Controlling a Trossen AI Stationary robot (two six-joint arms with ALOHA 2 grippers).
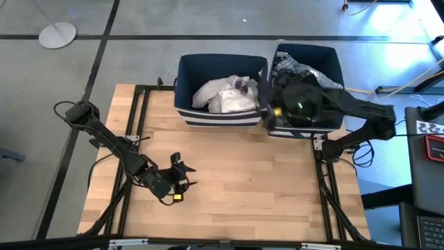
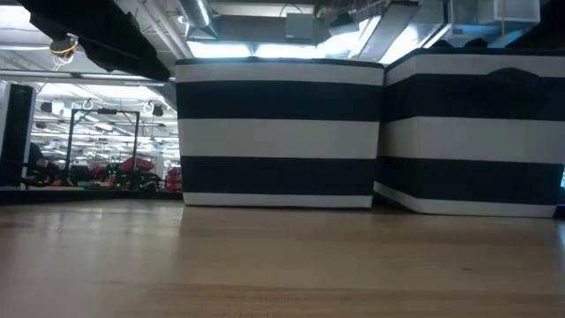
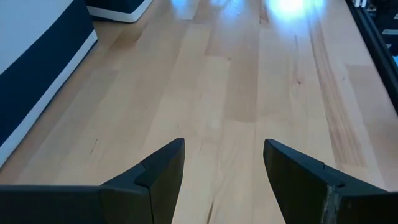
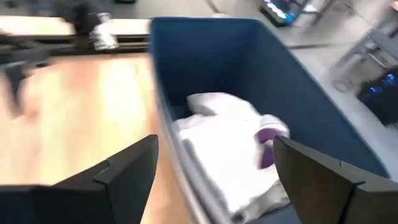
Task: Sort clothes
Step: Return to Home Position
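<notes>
From my seat the sorting looks as good as finished: I see no garment left on the pale wooden worktop (image 1: pixel 243 187), and everything soft sits in the two bins at its far edge. The crumpled white garments (image 1: pixel 223 96), one showing a small purple patch (image 4: pixel 267 142), lie heaped in the navy fabric bin with the white-striped base on the left (image 1: pixel 218 119). A pile of dark and grey garments (image 1: pixel 297 68) fills the matching navy bin on the right (image 1: pixel 338 64), though my right arm covers much of that pile and I cannot pick out single pieces. My right hand (image 1: pixel 267 112) hangs over the seam between the two bins with its fingers spread wide and nothing between them; its own camera looks down into the white pile. My left hand (image 1: pixel 182 169) hovers low over bare wood near the front left of the worktop, also spread apart and empty. What remains, as I judge it, is only to bring the right arm back from the bins and park both arms. I can make out no brand, label or legible writing on the bins or the clothes.
</notes>
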